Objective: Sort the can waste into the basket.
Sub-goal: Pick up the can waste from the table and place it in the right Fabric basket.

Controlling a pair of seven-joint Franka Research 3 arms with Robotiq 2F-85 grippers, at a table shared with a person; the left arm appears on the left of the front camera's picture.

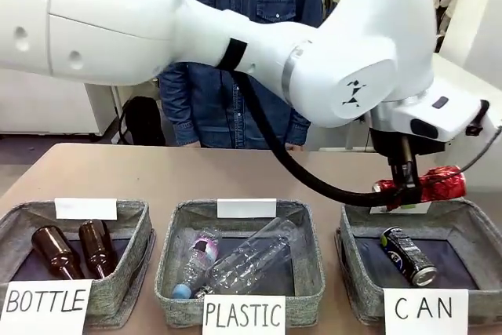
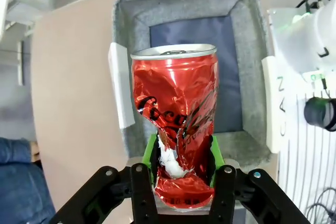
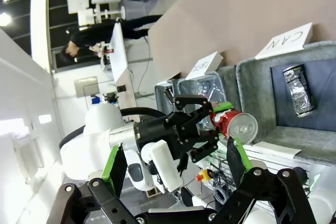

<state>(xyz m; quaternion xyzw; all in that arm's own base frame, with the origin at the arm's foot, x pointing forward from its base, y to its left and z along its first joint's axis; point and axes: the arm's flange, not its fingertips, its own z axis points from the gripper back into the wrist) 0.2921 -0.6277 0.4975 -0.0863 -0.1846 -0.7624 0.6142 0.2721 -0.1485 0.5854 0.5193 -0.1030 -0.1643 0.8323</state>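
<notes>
The left claw [image 2: 181, 182] is clamped on the crushed red can [image 2: 176, 124], above the CAN basket [image 1: 471, 217] at 4 o'clock; the dark can [image 1: 408, 255] lies inside. The right claw [image 3: 176, 166] gapes wide, holding nothing.

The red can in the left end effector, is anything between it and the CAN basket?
Nothing visible. The red can hangs over the basket's far rim; inside, the dark can leaves bare floor.

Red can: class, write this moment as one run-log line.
left end effector: shut on red can | above CAN basket | dark can: inside | right end effector: open
</notes>
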